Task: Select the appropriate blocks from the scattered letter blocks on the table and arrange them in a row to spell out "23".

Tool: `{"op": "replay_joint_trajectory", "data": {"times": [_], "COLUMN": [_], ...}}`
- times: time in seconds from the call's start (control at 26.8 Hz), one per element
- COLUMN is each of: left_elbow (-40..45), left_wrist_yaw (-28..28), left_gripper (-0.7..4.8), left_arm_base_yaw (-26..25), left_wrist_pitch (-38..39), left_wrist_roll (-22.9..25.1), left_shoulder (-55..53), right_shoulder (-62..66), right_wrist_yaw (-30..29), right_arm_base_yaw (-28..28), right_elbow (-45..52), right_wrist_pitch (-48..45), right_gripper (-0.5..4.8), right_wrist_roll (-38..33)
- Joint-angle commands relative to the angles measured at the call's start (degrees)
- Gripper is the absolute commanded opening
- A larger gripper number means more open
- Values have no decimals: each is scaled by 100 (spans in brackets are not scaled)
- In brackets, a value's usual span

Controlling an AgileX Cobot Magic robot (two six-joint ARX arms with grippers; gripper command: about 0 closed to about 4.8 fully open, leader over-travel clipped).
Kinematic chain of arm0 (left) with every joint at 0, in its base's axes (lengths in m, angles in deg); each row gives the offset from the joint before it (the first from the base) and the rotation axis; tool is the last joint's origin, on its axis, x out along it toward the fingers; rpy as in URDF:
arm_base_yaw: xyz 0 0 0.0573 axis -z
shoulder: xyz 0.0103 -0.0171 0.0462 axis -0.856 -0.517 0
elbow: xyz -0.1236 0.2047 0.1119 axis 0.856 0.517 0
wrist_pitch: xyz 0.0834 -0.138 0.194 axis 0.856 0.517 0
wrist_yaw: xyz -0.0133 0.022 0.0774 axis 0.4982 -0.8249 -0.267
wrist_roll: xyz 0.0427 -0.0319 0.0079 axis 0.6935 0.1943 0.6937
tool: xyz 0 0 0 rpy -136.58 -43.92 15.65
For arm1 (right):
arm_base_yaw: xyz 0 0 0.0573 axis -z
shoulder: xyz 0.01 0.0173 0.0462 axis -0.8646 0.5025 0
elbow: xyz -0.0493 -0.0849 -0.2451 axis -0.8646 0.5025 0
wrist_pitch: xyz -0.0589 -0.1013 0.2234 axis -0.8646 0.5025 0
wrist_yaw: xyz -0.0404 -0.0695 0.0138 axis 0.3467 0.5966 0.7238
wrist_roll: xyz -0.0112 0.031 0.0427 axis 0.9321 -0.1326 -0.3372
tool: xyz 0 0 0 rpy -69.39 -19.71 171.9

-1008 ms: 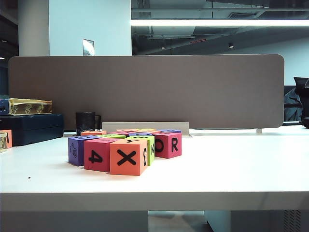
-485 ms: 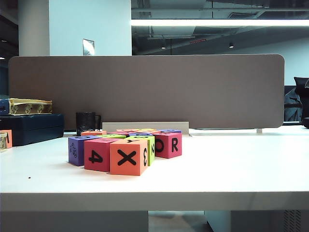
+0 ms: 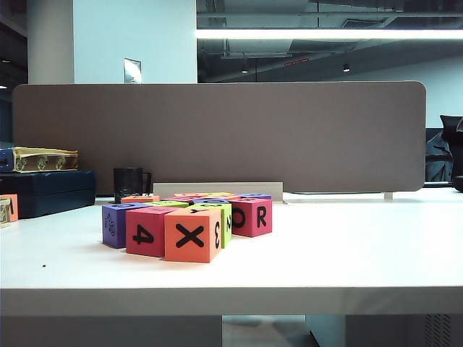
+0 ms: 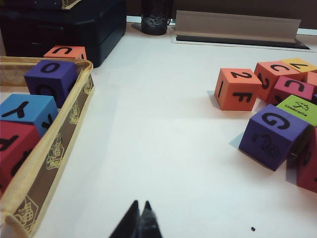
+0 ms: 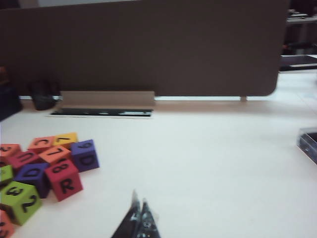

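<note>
White worktop (image 3: 347, 253): letter blocks (image 3: 189, 220) clustered unsorted near its left-centre, my left gripper (image 4: 139, 223) and right gripper (image 5: 138, 220) hover clear, jaws pressed together, nothing picked.

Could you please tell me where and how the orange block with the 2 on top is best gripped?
Probably from above, jaws on the F face and its opposite: the orange block sits flat with those sides seemingly free, while a neighbouring block crowds one flank. The left gripper and right gripper are both shut above the table.
</note>
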State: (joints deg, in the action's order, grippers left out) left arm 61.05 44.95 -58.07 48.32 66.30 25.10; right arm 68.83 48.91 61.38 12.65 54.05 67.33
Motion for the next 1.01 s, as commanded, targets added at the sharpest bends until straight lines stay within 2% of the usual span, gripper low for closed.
{"op": "replay_joint_trajectory", "data": {"times": [0.04, 0.3, 0.41, 0.63, 0.86, 1.01], "left_elbow": [-11, -11, -11, -11, -13, -15], "left_wrist_yaw": [33, 31, 31, 33, 127, 157], "left_gripper": [-6, -6, -6, -6, -6, -6], "left_arm_base_yaw": [-7, -7, -7, -7, -7, -7], "left_wrist_pitch": [33, 33, 35, 35, 33, 33], "left_wrist_roll": [-13, -11, -11, -11, -37, -39], "left_shoulder": [-2, -2, -2, -2, -2, -2], "right_shoulder": [-48, -44, -44, -46, -46, -46], "right_wrist_yaw": [-302, -844, -1403, -2159, -2435, -2664], "right_arm_base_yaw": [-2, 4, 4, 4, 2, 4], "right_elbow": [-431, -1279, -1615, -1797, -1797, -1808], "right_wrist_pitch": [302, 1296, 1825, 2470, 3073, 3121], "right_gripper": [-1, -1, -1, -1, -1, -1], "right_wrist_roll": [-9, -111, -299, -649, -732, -743]}}
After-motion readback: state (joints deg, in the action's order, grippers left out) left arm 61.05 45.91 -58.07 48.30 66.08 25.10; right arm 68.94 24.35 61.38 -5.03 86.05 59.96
